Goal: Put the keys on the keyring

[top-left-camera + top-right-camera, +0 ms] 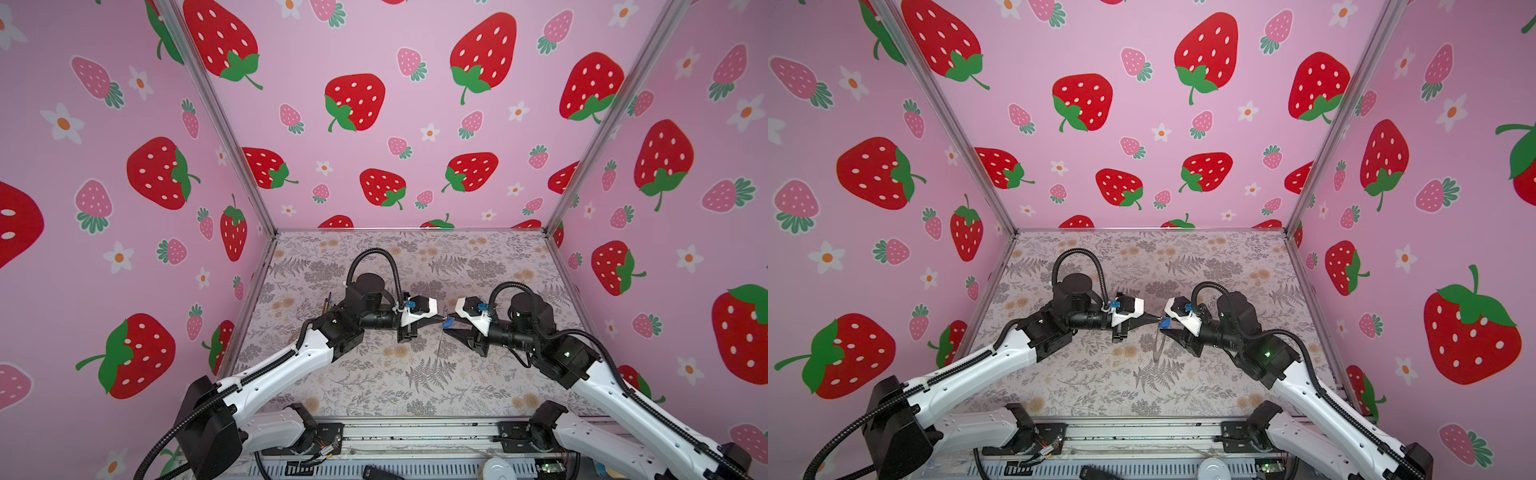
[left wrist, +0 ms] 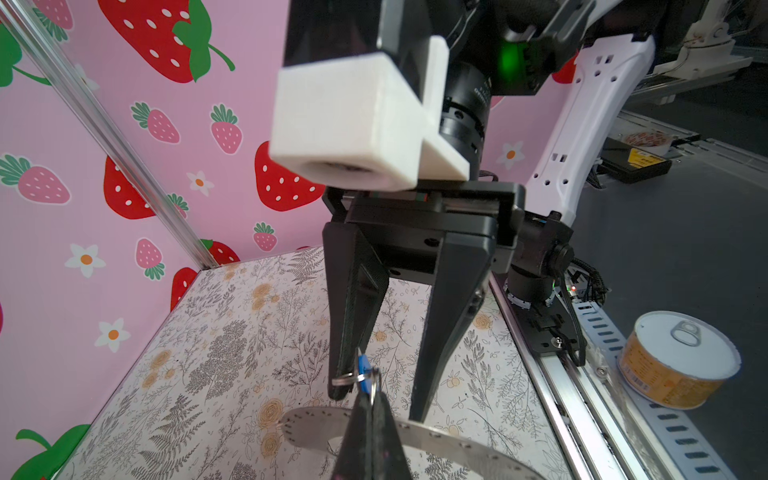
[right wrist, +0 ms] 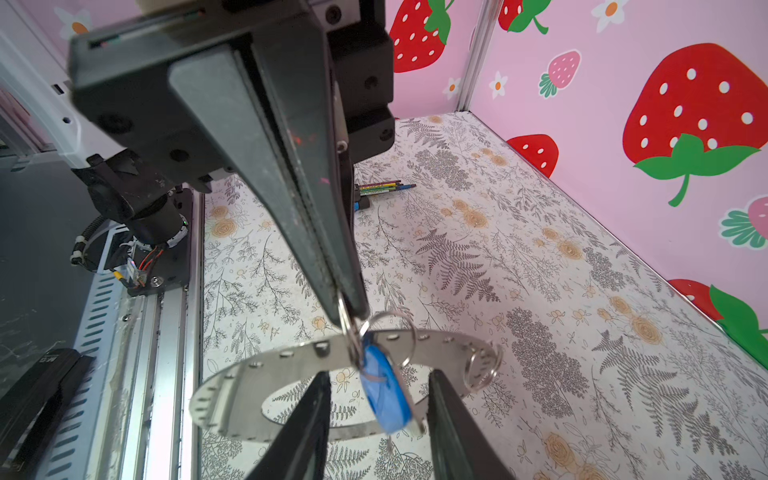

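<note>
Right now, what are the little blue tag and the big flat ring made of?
The blue tag looks like smooth, glossy plastic: solid colour, rounded edges. The flat ring looks like thin metal, maybe steel: silvery grey, dull sheen, small punched holes around its rim.

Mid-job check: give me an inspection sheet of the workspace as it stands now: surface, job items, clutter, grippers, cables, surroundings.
Surface: floral-print tabletop; no damage seen.
Job's things: the keys, a blue tag, hang against the keyring, which is off the table; whether they are threaded on cannot be told.
Clutter: coloured pencils on the table's left side; tin can outside the rail.
Grippers: left gripper jaws shut on the keys' silver loop; right gripper jaws open, straddling the tag.
Cables: black conduit arches over each wrist; no snag seen.
Surroundings: strawberry-print walls on three sides.
</note>
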Motion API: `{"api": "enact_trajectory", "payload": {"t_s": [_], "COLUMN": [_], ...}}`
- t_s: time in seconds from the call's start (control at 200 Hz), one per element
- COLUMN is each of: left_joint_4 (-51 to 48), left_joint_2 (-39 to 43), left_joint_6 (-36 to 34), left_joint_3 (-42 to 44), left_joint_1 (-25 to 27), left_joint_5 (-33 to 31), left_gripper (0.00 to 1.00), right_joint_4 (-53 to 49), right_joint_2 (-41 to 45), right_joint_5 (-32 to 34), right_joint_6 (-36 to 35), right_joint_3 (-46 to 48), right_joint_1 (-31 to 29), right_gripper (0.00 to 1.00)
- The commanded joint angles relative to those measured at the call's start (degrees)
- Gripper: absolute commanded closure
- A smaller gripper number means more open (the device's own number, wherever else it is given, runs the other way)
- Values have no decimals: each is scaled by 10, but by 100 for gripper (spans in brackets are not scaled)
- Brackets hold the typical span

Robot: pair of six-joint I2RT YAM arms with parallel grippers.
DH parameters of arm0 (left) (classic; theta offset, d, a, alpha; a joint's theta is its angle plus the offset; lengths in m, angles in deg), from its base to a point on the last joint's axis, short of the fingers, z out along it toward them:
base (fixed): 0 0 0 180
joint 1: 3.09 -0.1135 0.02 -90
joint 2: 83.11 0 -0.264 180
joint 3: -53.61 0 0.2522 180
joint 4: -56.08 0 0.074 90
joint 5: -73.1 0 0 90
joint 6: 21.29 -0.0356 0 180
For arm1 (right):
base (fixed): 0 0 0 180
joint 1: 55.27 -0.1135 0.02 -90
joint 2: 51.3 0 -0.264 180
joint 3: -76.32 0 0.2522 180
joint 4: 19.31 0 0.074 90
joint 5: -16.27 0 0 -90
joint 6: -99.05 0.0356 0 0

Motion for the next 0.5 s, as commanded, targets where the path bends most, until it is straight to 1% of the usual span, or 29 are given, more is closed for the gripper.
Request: {"api": "enact_trajectory", "payload": {"t_s": [0.0, 0.13, 0.28, 0.495], "left_joint_4": [24, 26, 34, 53], "left_joint_2": [13, 13, 13, 14], "left_joint_6": [-6, -5, -2, 7], "left_joint_3": [-1, -1, -1, 3], "left_joint_1": [-2, -2, -2, -2], "left_joint_5": [18, 15, 10, -20], "left_gripper": [100, 100, 100, 100], "right_joint_4": [8, -2, -15, -32], "right_joint_2": [-1, -5, -10, -4], "right_joint_5": [-16, -16, -17, 3], "right_joint_6": [-8, -13, -21, -30], "right_joint_3": [-17, -22, -28, -37], "right_joint_1": [5, 6, 7, 7], "right_gripper": [63, 72, 85, 97]}}
